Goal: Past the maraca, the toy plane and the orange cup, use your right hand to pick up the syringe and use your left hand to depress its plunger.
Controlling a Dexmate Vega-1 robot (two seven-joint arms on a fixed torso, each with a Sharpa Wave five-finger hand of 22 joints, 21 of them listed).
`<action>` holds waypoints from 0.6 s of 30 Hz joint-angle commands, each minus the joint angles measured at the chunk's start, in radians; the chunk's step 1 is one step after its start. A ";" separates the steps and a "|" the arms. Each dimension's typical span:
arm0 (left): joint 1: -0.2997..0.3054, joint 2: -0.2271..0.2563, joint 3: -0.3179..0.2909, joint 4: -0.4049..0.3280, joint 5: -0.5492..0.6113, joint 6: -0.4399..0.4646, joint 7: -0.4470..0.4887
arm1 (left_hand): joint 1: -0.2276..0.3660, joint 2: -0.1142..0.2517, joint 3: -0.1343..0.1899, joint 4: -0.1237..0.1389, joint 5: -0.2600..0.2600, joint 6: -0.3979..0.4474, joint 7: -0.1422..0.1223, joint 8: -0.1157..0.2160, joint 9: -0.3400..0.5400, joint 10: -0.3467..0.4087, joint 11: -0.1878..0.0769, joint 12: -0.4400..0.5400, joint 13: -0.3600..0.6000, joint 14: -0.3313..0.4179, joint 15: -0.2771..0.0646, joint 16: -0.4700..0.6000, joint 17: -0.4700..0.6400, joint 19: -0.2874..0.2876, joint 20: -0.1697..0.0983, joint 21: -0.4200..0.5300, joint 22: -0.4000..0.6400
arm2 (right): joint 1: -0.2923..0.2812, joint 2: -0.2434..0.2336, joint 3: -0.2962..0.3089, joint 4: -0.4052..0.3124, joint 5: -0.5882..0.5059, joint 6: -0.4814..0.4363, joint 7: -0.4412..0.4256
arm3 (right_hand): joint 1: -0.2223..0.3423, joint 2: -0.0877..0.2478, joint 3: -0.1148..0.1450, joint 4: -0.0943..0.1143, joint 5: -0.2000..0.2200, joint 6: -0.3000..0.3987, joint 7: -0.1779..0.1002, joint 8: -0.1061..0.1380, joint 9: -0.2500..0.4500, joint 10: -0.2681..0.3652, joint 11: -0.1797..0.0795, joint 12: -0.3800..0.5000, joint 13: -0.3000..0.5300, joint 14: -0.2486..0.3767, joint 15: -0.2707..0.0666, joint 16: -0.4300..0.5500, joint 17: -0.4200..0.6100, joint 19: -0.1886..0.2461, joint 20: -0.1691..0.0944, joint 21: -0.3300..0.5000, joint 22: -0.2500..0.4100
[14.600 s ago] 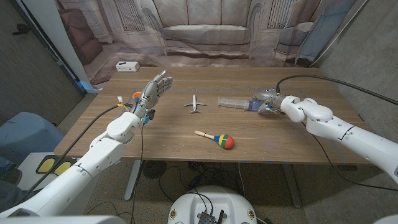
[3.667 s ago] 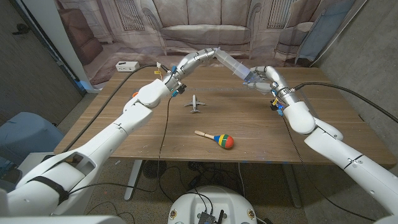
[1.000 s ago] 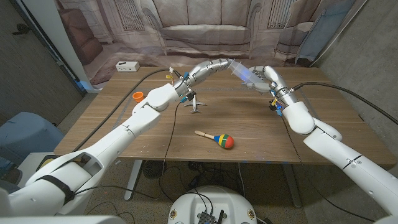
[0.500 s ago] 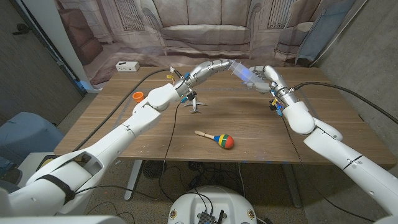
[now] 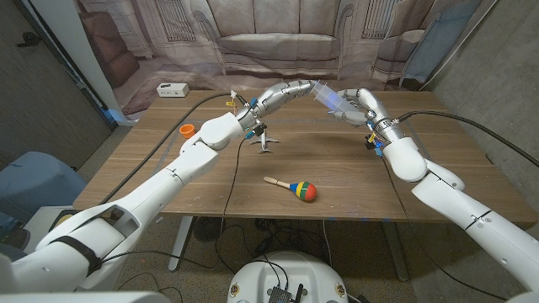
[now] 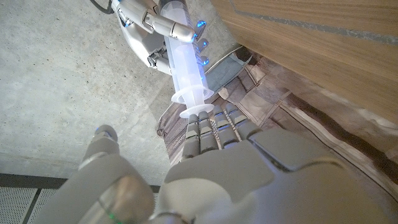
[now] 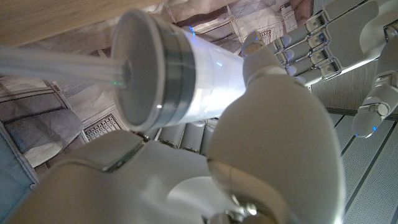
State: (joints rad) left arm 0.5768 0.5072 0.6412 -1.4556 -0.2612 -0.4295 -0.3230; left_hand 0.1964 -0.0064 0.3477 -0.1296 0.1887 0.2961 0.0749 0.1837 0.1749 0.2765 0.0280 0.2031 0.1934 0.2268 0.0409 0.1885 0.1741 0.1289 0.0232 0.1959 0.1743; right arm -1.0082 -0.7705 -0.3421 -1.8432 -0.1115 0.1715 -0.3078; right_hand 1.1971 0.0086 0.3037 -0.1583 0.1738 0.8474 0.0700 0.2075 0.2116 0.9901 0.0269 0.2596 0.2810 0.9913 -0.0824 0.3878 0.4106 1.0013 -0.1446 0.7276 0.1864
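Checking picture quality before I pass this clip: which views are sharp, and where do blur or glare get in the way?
Head view: evenly lit and sharp, with soft shadows under the maraca and toy plane. Left wrist view: the syringe is in focus with mild glare on its barrel, while the left hand close to the lens is soft. Right wrist view: the right hand is blurred, and the syringe end looms large and distorted.

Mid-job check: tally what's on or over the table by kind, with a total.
Syringe: 1, in the air between right robot hand and left robot hand
Toy plane: 1
Maraca: 1
Orange cup: 1
White power strip: 1
Total: 5
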 commanded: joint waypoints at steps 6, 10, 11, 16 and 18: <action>0.012 0.006 -0.012 -0.009 0.002 0.003 0.024 | 0.008 0.001 -0.004 0.001 0.000 0.002 -0.003 0.003 0.005 0.005 0.000 0.006 0.004 0.001 -0.001 -0.002 0.004 -0.001 0.001 -0.001 0.003 | 0.004 0.005 -0.004 0.016 0.006 0.007 0.001 | -0.013 0.169 0.095 0.086 0.003 0.104 -0.090 0.009 0.004 0.031 -0.009 0.004 0.004 0.080 -0.109 -0.001 0.006 -0.011 -0.013 0.008 0.000; 0.015 0.007 -0.017 -0.011 0.003 0.002 0.033 | 0.008 0.001 -0.004 0.001 0.000 0.000 -0.003 0.002 0.005 0.002 0.001 0.005 0.004 0.000 0.000 -0.002 0.004 -0.002 0.004 -0.001 0.003 | 0.004 0.006 -0.004 0.017 0.007 0.008 0.001 | -0.013 0.170 0.095 0.087 0.003 0.104 -0.092 0.009 0.004 0.030 -0.010 0.003 0.004 0.081 -0.108 -0.001 0.006 -0.012 -0.012 0.010 0.000; 0.016 0.008 -0.018 -0.012 0.003 0.003 0.036 | 0.008 0.001 -0.004 0.001 0.000 0.000 -0.003 0.002 0.005 0.002 0.002 0.005 0.004 -0.001 -0.001 -0.003 0.004 -0.002 0.006 -0.001 0.003 | 0.005 0.006 -0.004 0.018 0.006 0.009 0.001 | -0.012 0.170 0.095 0.085 0.003 0.104 -0.090 0.009 0.004 0.030 -0.011 0.003 0.004 0.080 -0.110 -0.002 0.006 -0.012 -0.012 0.011 0.000; 0.022 0.010 -0.023 -0.016 0.004 0.002 0.047 | 0.009 0.001 -0.005 0.001 0.000 -0.003 -0.004 0.001 0.005 -0.001 -0.004 0.004 0.004 -0.002 -0.001 -0.003 0.004 -0.003 0.006 -0.001 0.003 | 0.007 0.006 -0.006 0.021 0.007 0.012 0.001 | -0.013 0.170 0.096 0.086 0.003 0.105 -0.091 0.009 0.004 0.030 -0.010 0.002 0.005 0.081 -0.110 -0.002 0.006 -0.013 -0.013 0.013 -0.001; 0.024 0.012 -0.025 -0.018 0.004 0.004 0.049 | 0.009 0.001 -0.005 0.001 0.001 -0.004 -0.003 0.001 0.005 -0.001 -0.002 0.004 0.004 -0.003 0.000 -0.003 0.004 -0.003 0.007 -0.001 0.003 | 0.007 0.007 -0.006 0.021 0.007 0.011 0.001 | -0.013 0.170 0.096 0.086 0.003 0.104 -0.090 0.009 0.004 0.031 -0.009 0.003 0.005 0.080 -0.111 -0.003 0.006 -0.014 -0.012 0.014 -0.001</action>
State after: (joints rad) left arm 0.5912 0.5134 0.6277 -1.4656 -0.2572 -0.4287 -0.2955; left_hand 0.1964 -0.0065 0.3478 -0.1296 0.1887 0.2963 0.0750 0.1841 0.1774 0.2770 0.0282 0.2042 0.1955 0.2268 0.0409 0.1885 0.1742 0.1237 0.0284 0.1959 0.1742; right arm -1.0042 -0.7656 -0.3459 -1.8286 -0.1065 0.1804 -0.3065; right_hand 1.1971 0.0086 0.3036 -0.1582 0.1738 0.8487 0.0712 0.2121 0.2120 0.9901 0.0269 0.2589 0.2808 0.9913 -0.0823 0.3879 0.4154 0.9958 -0.1464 0.7348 0.1864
